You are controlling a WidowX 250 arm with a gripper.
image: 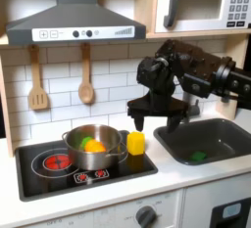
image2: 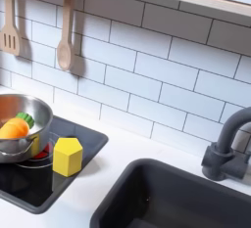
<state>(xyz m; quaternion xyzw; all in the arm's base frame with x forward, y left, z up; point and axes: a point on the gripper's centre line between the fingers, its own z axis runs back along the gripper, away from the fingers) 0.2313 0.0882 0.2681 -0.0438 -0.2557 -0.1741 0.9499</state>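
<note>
In the first exterior view my black gripper (image: 153, 116) hangs over the counter, between the cooktop and the sink. Its fingers look spread, with nothing between them. Below it and a little to the first exterior view's left, a yellow block (image: 135, 142) stands upright on the right part of the black cooktop (image: 59, 178). The gripper is clear above the yellow block (image2: 67, 157). Left of the block sits a silver pot (image: 88, 150) holding an orange piece (image: 94, 146) and a green piece (image: 86, 140). In the second exterior view the pot (image2: 34, 107) shows the orange piece (image2: 12, 129).
A dark sink (image: 206, 139) with a green item (image: 199, 156) lies at the first exterior view's right; the sink (image2: 186, 198) has a faucet (image2: 225, 149). A wooden spatula (image: 37, 80) and spoon (image: 86, 75) hang on the tiled wall. Hood and microwave (image: 201, 2) are overhead.
</note>
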